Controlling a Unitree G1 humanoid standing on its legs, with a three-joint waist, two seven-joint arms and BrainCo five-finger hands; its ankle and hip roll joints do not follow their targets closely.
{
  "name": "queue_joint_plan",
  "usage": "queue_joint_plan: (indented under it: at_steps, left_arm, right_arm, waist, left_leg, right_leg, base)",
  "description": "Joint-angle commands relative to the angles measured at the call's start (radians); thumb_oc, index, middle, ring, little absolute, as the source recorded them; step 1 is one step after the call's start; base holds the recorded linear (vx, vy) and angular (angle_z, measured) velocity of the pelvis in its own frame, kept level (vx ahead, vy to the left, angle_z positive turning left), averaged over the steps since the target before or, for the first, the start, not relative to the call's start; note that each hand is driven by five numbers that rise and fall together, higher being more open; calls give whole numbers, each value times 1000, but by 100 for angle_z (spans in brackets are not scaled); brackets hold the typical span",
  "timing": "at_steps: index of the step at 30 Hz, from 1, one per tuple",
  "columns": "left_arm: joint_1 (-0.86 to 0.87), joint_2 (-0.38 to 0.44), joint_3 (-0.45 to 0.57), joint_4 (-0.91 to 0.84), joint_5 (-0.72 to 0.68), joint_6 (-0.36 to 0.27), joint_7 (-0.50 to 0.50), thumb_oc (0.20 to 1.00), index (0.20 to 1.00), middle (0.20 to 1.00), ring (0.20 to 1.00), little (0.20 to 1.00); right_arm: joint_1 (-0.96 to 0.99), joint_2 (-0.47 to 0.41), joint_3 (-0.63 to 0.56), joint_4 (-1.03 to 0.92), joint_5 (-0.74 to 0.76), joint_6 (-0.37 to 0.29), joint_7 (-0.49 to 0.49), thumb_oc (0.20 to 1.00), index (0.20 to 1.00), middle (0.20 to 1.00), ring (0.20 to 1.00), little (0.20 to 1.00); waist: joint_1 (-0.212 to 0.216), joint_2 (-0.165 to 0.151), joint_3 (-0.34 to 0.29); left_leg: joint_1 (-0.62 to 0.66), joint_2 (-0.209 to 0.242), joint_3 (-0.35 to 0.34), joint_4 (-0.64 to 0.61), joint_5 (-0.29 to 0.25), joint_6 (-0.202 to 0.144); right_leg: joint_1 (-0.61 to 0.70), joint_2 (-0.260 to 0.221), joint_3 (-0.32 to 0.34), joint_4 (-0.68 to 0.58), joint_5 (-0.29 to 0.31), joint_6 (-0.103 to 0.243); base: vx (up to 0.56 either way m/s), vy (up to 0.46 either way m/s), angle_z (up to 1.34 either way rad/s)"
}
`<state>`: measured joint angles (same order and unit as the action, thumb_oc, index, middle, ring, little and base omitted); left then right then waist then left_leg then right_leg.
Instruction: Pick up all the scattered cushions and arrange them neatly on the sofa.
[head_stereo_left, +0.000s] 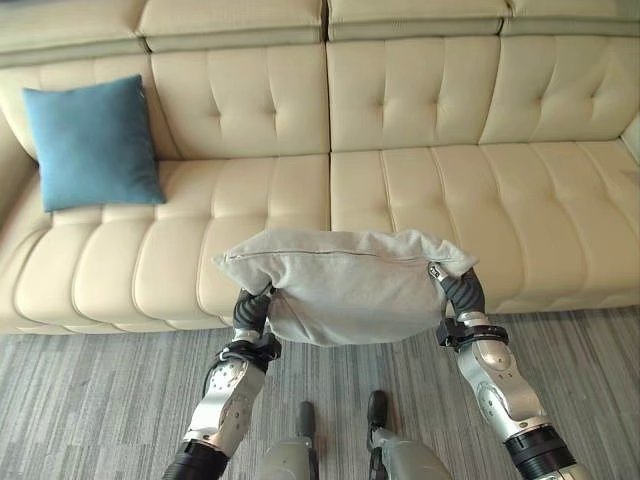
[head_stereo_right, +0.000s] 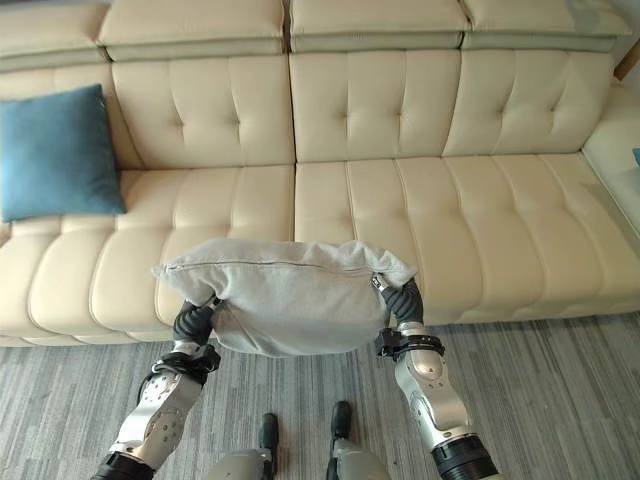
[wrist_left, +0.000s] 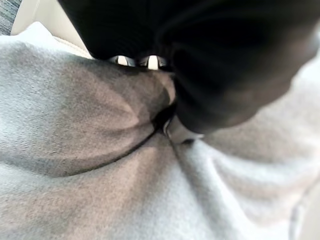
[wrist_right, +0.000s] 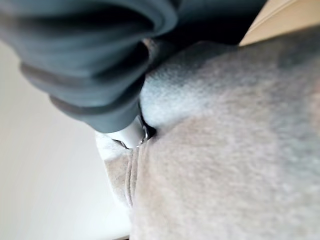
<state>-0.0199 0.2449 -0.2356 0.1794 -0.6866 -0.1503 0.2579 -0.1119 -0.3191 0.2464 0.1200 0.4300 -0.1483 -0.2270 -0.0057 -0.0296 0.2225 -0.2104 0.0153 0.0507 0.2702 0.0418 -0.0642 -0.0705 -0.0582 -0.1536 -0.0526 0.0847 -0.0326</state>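
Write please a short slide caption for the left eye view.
Both hands carry a grey cushion before a cream sofa; a blue cushion leans there.

Two cushions (one grey cushion (head_stereo_left: 345, 285), one blue cushion (head_stereo_left: 92, 142)), one sofa (head_stereo_left: 420, 190).

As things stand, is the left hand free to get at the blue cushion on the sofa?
Probably not. The left hand is at the left edge of the grey cushion, which it carries with the right hand; the blue cushion leans against the sofa backrest, far off to its left.
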Motion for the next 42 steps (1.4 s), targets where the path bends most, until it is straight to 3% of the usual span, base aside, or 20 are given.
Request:
queue_joint_plan:
  at_steps: [1, 2, 6, 9, 13, 14, 15, 16, 17, 18, 20, 24, 27, 30, 32, 33, 36, 39, 40, 42]
  left_arm:
    - [-44, -21, -39, -107, 56, -44, -18, 200, 200, 200, 200, 200]
    - [-43, -20, -31, -109, 67, -41, -10, 200, 200, 200, 200, 200]
    - [-40, -12, -5, -118, 93, -46, 7, 200, 200, 200, 200, 200]
    - [-21, -6, 2, -134, 98, -42, 7, 200, 200, 200, 200, 200]
    - [-4, 33, 10, -147, 114, -29, -7, 200, 200, 200, 200, 200]
    - [0, 40, 14, -152, 117, -26, -11, 200, 200, 200, 200, 200]
    - [3, 56, 17, -162, 128, -21, -13, 200, 200, 200, 200, 200]
    - [3, 56, 17, -162, 128, -21, -13, 200, 200, 200, 200, 200]
    - [1, 66, 22, -168, 140, -22, -12, 200, 200, 200, 200, 200]
    - [0, 68, 23, -170, 149, -24, -13, 200, 200, 200, 200, 200]
    - [-3, 70, 23, -172, 157, -28, -13, 200, 200, 200, 200, 200]
    - [-13, 68, 19, -168, 168, -33, -12, 200, 200, 200, 200, 200]
    - [-19, 53, 23, -165, 175, -33, -14, 200, 200, 200, 200, 200]
    - [-21, 42, 19, -157, 178, -43, -33, 200, 200, 200, 200, 200]
    - [-3, 24, 26, -162, 163, -43, -35, 200, 200, 200, 200, 200]
    - [-3, 18, 24, -161, 158, -43, -33, 200, 200, 200, 200, 200]
    - [-19, 5, 21, -149, 154, -48, -19, 200, 200, 200, 200, 200]
    - [-23, 6, 19, -143, 162, -44, -14, 200, 200, 200, 200, 200]
    - [-40, 13, 12, -135, 185, -36, 2, 200, 200, 200, 200, 200]
    - [-44, 12, 14, -143, 180, -47, 7, 200, 200, 200, 200, 200]
  right_arm:
    - [-44, 3, 57, -94, -67, -25, 6, 200, 200, 200, 200, 200]
    - [-47, 2, 58, -94, -72, -22, 1, 200, 200, 200, 200, 200]
    - [-59, 8, 57, -79, -99, -5, -17, 200, 200, 200, 200, 200]
    - [-53, 17, 60, -94, -118, -1, -10, 200, 200, 200, 200, 200]
    - [-44, 35, 64, -87, -138, 12, 6, 200, 200, 200, 200, 200]
    - [-37, 40, 61, -88, -142, 14, 13, 200, 200, 200, 200, 200]
    - [-33, 50, 56, -83, -146, 18, 18, 200, 200, 200, 200, 200]
    - [-33, 50, 56, -83, -146, 18, 18, 200, 200, 200, 200, 200]
    - [-31, 61, 50, -78, -141, 15, 19, 200, 200, 200, 200, 200]
    - [-27, 67, 46, -81, -142, 12, 22, 200, 200, 200, 200, 200]
    - [-26, 73, 45, -81, -137, 10, 22, 200, 200, 200, 200, 200]
    - [-37, 68, 47, -83, -125, 8, 25, 200, 200, 200, 200, 200]
    - [-45, 69, 44, -85, -120, 7, 18, 200, 200, 200, 200, 200]
    - [-20, 70, 35, -82, -117, 0, 18, 200, 200, 200, 200, 200]
    - [7, 53, 28, -76, -96, -7, 24, 200, 200, 200, 200, 200]
    - [6, 43, 28, -77, -91, -10, 23, 200, 200, 200, 200, 200]
    - [-12, 27, 31, -75, -83, -8, 17, 200, 200, 200, 200, 200]
    - [-20, 20, 32, -75, -86, -5, 15, 200, 200, 200, 200, 200]
    - [-37, 14, 34, -72, -103, -6, -4, 200, 200, 200, 200, 200]
    - [-51, 12, 43, -77, -112, -2, 0, 200, 200, 200, 200, 200]
  waist:
    - [27, -21, -47]
    - [36, -18, -49]
    - [66, -14, -65]
    - [68, -14, -78]
    - [87, -52, -96]
    - [87, -58, -97]
    - [85, -66, -91]
    - [86, -64, -93]
    - [77, -56, -85]
    - [72, -51, -80]
    - [66, -42, -72]
    - [39, -14, -48]
    - [19, -21, -24]
    - [5, -33, -31]
    - [-1, -43, -39]
    - [1, -47, -32]
    - [5, -47, -28]
    - [10, -46, -39]
    - [21, -31, -46]
    - [25, -21, -60]
  left_leg:
    - [-98, 16, 5, -63, -21, -12]
    - [-110, 26, 14, -143, 29, -20]
    - [-143, 47, 32, -283, 79, -29]
    - [-124, 42, 21, -266, 109, -21]
    - [-91, 14, 35, -233, 60, 20]
    - [-78, 5, 39, -231, 45, 30]
    - [-47, -12, 50, -231, 18, 56]
    - [-50, -9, 51, -232, 20, 55]
    - [-23, -18, 53, -238, -3, 75]
    - [-6, -19, 51, -243, -13, 81]
    - [21, -17, 50, -257, -21, 83]
    - [86, -7, 40, -285, -40, 73]
    - [149, -22, 30, -296, -65, 61]
    - [182, -36, 14, -282, -99, 57]
    - [153, -33, 18, -102, -161, 22]
    - [118, -34, 17, -25, -163, 14]
    - [31, -21, 5, 60, -148, 0]
    - [35, 15, 19, -29, -126, 0]
    - [25, 59, 13, -150, -50, -11]
    - [63, 70, -12, -241, -27, -17]
  right_leg:
    - [125, 3, 10, 60, -243, 84]
    - [146, 10, 14, 51, -253, 86]
    - [207, 21, 43, 41, -285, 99]
    - [225, 5, 50, 50, -290, 109]
    - [199, -42, 76, 146, -280, 141]
    - [184, -50, 78, 186, -258, 153]
    - [123, -71, 83, 318, -199, 179]
    - [119, -68, 85, 317, -196, 178]
    - [64, -78, 85, 429, -128, 197]
    - [33, -81, 83, 467, -109, 196]
    - [-6, -77, 76, 486, -118, 184]
    - [-93, -43, 16, 371, -184, 149]
    - [-150, -19, -24, 173, -121, 162]
    - [-111, -8, 4, 100, -101, 159]
    - [-43, -13, -3, 66, -95, 127]
    - [-28, -16, -9, 63, -100, 116]
    - [7, -24, -21, 45, -118, 102]
    - [25, -28, -29, 34, -128, 107]
    - [33, -18, -40, 39, -144, 108]
    - [43, -8, -30, 43, -162, 107]
  base:
    - [408, 76, -8]
    - [431, 99, -10]
    - [300, 109, -2]
    - [285, 160, -54]
    - [305, 178, -45]
    - [290, 243, -2]
    - [183, 178, 5]
    - [190, 230, 0]
    - [135, 161, 6]
    - [140, 161, 11]
    - [98, 73, 13]
    - [190, 22, 2]
    - [176, -80, 1]
    - [259, -159, 25]
    - [332, -244, 33]
    - [175, -159, 10]
    - [94, -46, 19]
    - [138, 36, 1]
    - [168, 76, 2]
    - [202, 81, 1]
